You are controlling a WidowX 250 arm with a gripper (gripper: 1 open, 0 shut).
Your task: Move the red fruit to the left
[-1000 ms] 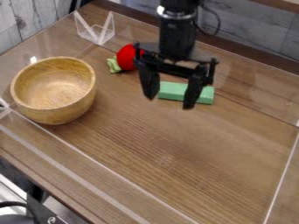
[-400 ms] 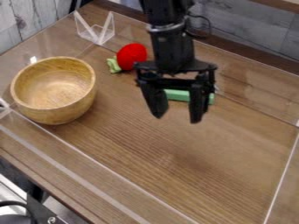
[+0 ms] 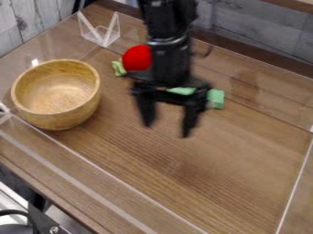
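Claw (image 3: 174,114), blurred, mid-picture; opening and hold indeterminate. Red fruit (image 3: 135,58) on the tabletop (image 3: 146,186), toward eleven o'clock. Bowl (image 3: 57,94) toward nine o'clock.

Lighting: moderate, even, indoor; source unseen. Tabletop (image 3: 134,174): warm tone, soft, faint shading. Bowl (image 3: 57,93), at left: shaded interior, paler rim. Robot arm (image 3: 163,69): dark, heavily blurred, edges smeared and partly see-through. Resolution: low; fine detail soft.
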